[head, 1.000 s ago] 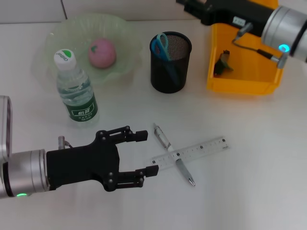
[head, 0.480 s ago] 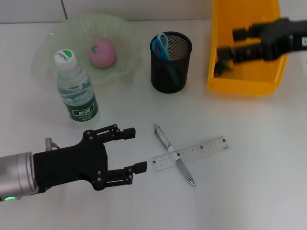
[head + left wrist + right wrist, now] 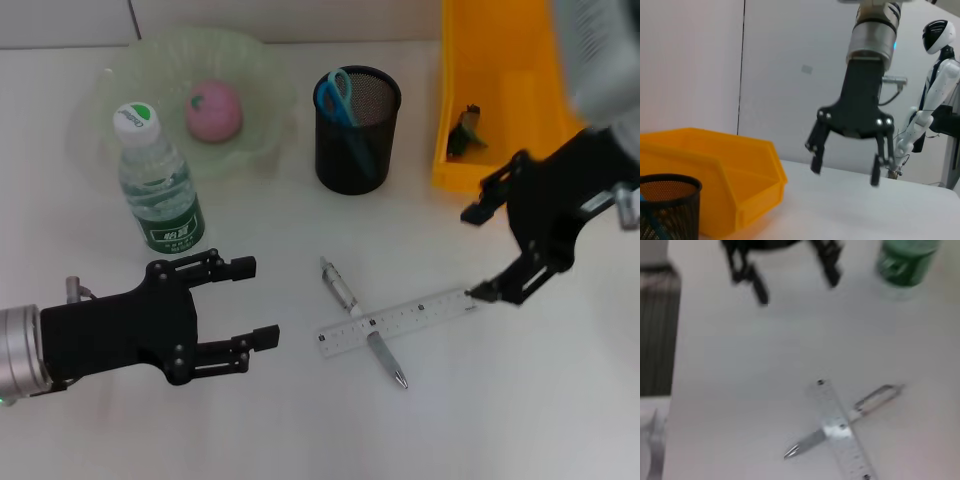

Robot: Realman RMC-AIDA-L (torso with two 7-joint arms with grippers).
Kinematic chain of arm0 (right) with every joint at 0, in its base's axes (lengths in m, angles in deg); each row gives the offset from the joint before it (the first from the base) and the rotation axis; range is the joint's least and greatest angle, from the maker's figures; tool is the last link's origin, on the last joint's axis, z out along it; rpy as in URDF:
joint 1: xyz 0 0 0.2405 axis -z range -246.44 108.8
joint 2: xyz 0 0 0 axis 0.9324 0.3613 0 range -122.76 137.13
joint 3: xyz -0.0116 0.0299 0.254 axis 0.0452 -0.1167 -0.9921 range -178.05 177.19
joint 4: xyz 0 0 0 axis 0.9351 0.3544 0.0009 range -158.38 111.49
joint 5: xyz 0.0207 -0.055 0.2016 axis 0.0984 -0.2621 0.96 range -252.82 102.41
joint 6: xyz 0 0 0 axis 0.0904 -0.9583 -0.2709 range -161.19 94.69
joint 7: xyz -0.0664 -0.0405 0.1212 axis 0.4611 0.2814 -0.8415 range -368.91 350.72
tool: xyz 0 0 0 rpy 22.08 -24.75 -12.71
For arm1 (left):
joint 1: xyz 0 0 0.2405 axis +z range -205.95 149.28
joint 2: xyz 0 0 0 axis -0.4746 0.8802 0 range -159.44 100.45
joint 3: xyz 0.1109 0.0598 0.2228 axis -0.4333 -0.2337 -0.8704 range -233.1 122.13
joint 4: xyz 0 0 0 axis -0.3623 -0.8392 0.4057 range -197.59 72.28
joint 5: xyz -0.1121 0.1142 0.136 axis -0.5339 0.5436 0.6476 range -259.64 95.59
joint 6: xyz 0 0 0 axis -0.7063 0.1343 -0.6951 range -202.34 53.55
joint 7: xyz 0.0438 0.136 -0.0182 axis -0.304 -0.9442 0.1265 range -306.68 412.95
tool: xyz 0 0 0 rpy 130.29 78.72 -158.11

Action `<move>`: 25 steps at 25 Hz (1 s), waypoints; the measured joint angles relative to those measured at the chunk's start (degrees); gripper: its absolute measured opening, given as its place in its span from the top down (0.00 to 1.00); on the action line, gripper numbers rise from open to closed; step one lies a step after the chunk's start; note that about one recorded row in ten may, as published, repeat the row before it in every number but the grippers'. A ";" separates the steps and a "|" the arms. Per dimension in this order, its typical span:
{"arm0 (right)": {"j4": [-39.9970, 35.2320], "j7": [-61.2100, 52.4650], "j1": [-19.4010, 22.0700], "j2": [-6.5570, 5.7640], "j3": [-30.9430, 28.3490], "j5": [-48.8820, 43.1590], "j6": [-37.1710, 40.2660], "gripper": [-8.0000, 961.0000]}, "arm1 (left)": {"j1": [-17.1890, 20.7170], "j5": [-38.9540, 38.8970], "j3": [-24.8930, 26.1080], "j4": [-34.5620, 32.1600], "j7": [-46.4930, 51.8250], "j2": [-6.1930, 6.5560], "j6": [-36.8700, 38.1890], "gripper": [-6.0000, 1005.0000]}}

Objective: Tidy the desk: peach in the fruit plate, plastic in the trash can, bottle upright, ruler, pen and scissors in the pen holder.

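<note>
A clear ruler (image 3: 397,321) lies across a silver pen (image 3: 362,322) at the table's middle; both show in the right wrist view, ruler (image 3: 840,432) over pen (image 3: 867,400). My right gripper (image 3: 478,252) hangs open just above the ruler's right end. My left gripper (image 3: 250,302) is open at the front left, clear of the ruler. The peach (image 3: 213,110) sits in the green fruit plate (image 3: 255,70). The bottle (image 3: 158,184) stands upright. Blue scissors (image 3: 335,95) stick out of the black pen holder (image 3: 355,130). Plastic (image 3: 463,132) lies in the yellow trash can (image 3: 505,75).
The yellow trash can (image 3: 715,172) and pen holder (image 3: 665,200) show in the left wrist view, with my right gripper (image 3: 845,167) beyond them. A white humanoid robot (image 3: 932,100) stands past the table's far edge.
My right arm has come down from over the trash can to the ruler's right end. My left gripper has drawn back to the left, away from the ruler.
</note>
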State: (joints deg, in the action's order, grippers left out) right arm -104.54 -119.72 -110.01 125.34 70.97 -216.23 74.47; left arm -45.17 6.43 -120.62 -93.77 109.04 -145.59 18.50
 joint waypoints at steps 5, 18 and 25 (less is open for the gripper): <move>0.52 -0.23 -1.08 1.25 10.57 -1.96 -2.04 0.13 | 1.03 0.59 0.41 -1.57 1.86 0.72 0.76 0.22; 6.86 2.74 -1.92 1.45 21.97 4.52 -14.91 0.13 | 2.07 0.82 0.39 -1.27 2.02 1.08 0.81 0.22; 14.61 8.31 -2.85 1.39 21.59 9.55 -19.24 0.13 | 3.07 0.86 0.19 -1.13 2.03 2.12 0.70 0.22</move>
State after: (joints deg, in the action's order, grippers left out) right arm -89.93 -111.41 -112.85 126.73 92.56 -206.68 55.23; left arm -42.10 7.30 -120.43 -94.89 111.07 -143.47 19.20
